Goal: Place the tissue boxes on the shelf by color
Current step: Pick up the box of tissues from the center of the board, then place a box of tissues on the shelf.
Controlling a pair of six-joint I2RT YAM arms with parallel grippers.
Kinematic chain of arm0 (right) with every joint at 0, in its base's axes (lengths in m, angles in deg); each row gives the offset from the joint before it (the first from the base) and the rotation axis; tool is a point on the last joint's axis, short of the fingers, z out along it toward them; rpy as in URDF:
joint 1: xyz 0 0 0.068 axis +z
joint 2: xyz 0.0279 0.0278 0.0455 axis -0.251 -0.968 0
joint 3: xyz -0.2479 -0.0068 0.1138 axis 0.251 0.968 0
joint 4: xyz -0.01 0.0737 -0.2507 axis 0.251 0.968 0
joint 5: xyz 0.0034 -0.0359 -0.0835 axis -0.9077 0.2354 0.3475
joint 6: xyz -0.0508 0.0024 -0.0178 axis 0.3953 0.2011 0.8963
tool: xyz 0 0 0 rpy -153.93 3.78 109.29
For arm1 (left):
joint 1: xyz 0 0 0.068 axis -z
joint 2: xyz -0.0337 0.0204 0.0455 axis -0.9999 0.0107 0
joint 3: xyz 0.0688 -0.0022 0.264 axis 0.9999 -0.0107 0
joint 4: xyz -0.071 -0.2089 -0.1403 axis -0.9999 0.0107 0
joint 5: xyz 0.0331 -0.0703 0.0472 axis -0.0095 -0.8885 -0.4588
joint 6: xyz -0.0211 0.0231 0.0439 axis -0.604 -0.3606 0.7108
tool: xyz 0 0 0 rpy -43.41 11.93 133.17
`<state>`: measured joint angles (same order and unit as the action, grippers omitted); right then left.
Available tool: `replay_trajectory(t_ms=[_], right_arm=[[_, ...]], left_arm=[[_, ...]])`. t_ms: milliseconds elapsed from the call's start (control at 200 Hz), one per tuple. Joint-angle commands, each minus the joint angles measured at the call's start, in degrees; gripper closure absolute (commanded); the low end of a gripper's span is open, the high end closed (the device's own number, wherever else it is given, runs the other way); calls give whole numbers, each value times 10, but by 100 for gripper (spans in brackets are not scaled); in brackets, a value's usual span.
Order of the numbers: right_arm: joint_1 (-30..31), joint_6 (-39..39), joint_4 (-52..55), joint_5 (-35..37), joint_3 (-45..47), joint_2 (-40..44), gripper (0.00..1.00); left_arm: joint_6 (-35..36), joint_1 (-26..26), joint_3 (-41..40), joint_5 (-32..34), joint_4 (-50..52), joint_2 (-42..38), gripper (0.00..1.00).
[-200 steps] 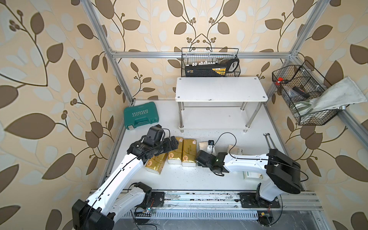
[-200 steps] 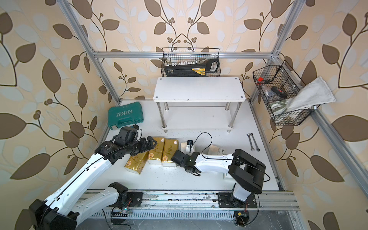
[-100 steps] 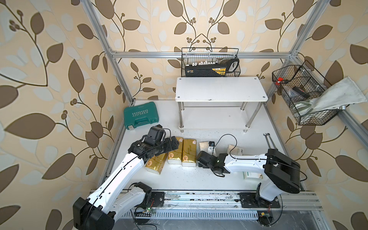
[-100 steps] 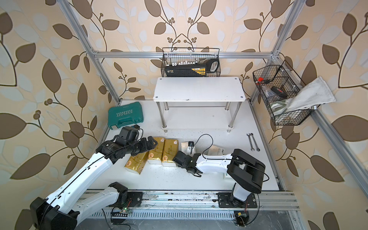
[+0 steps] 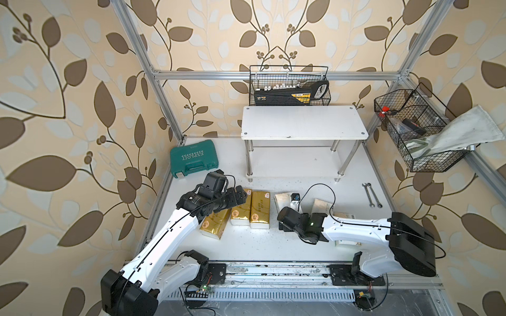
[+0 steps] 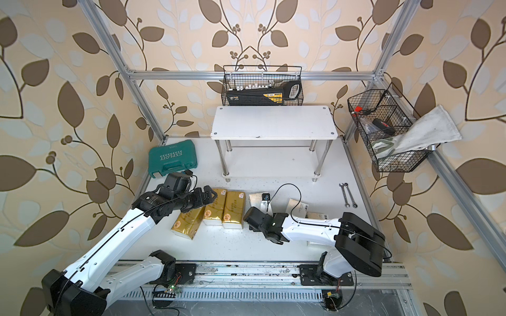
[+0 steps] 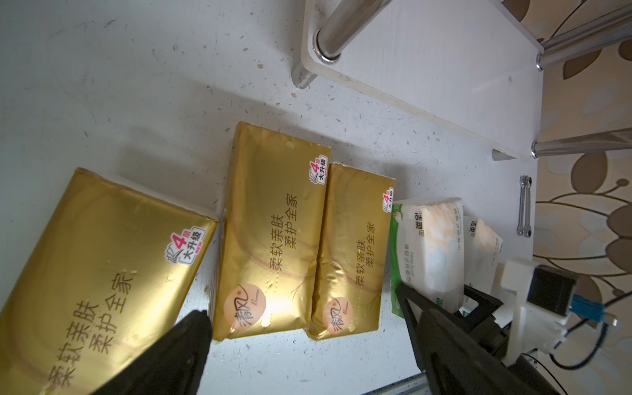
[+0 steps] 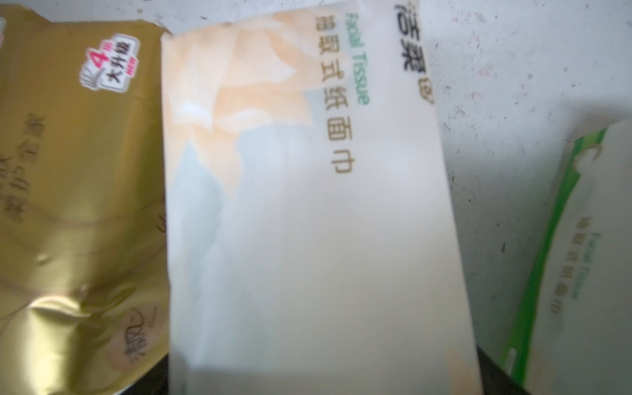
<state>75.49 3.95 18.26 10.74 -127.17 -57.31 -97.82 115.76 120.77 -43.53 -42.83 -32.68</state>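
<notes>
Three gold tissue boxes [image 5: 215,223] [image 5: 241,210] [image 5: 260,209] lie side by side on the table in front of the shelf [image 5: 304,123], which stands bare in both top views. My left gripper [image 5: 241,195] [image 7: 301,304] hovers open over the far ends of the gold tissue boxes [image 7: 273,232]. To their right lies a white tissue box [image 5: 282,198] [image 8: 307,222]. Its near end sits between the jaws of my right gripper [image 5: 286,219] [image 8: 325,369], with dark fingers [image 8: 164,376] against both its sides. A second white tissue box [image 5: 321,205] [image 8: 581,273] lies further right. A third [image 5: 345,216] is mostly under the right arm.
A teal tool case [image 5: 193,158] sits at the back left of the table. Two wrenches [image 5: 371,194] lie near the right wall. A black wire basket [image 5: 289,87] hangs behind the shelf, and another with a cloth [image 5: 419,136] hangs on the right wall.
My right gripper's jaws have come in onto the sides of the white tissue box. The left arm has hardly moved and stays open.
</notes>
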Motion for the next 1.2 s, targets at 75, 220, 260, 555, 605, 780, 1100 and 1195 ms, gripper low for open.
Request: replay_trajectory(t_ms=[75,220,260,555,605,780,1100,1195], right_arm=[[-2,29,13,18,-20,33,17],[-3,50,10,34,-54,29,17],[-5,54,8,37,-64,24,17],[-44,61,-25,45,-134,-46,14],[-51,72,-38,50,-141,-56,15],[-73,88,-89,65,-165,-92,16],[-118,133,-112,59,-241,-174,16],[-132,141,-113,52,-264,-198,16]], left_arm=[[15,6,26,-14,-17,1,1],[17,6,30,-14,-24,6,1],[18,7,32,-14,-26,7,1],[21,7,41,-16,-57,18,1],[23,8,44,-17,-61,22,1],[28,8,55,-15,-68,38,1],[28,10,58,-14,-80,46,1],[26,11,59,-14,-80,47,1]])
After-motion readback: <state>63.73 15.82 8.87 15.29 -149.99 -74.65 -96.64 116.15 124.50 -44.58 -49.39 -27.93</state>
